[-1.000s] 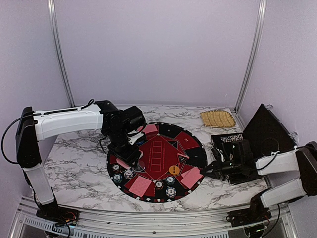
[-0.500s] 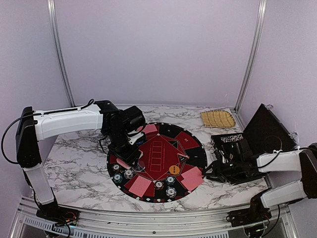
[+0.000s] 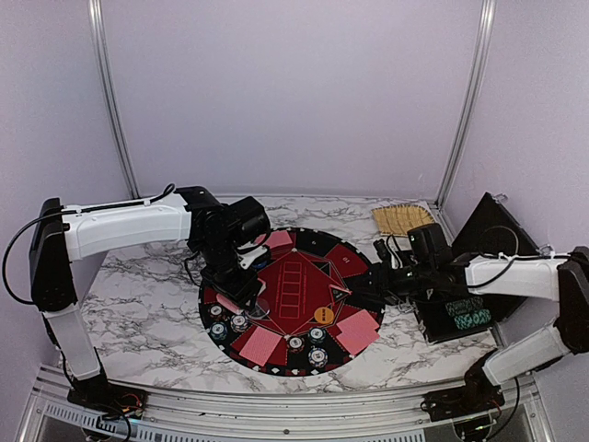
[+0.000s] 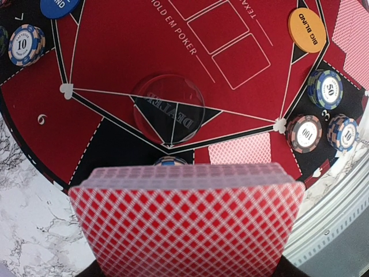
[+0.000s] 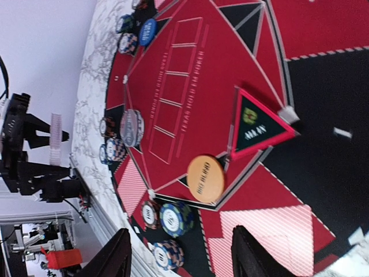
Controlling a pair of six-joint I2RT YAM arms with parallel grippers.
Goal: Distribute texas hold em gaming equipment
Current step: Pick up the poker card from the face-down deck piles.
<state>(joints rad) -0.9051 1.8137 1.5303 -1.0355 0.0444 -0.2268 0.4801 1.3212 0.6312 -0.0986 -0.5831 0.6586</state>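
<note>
While the mat [image 3: 317, 276] lay under both arms, the left gripper [image 3: 241, 287] clamped the card deck [image 4: 187, 225], which a loose squeeze could have spilled. The right gripper [image 5: 184, 254], open and empty near dealt cards [image 5: 271, 231], risked toppling chip stacks [image 5: 176, 218] or nudging the orange button [image 5: 206, 179] if swept low.

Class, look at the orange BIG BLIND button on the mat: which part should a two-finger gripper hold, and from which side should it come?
Pinch the orange BIG BLIND button across its rim, on opposite edges, coming straight down. It is a thin round disc lying flat on the mat, so a sideways approach would likely find nothing to grip.
</note>
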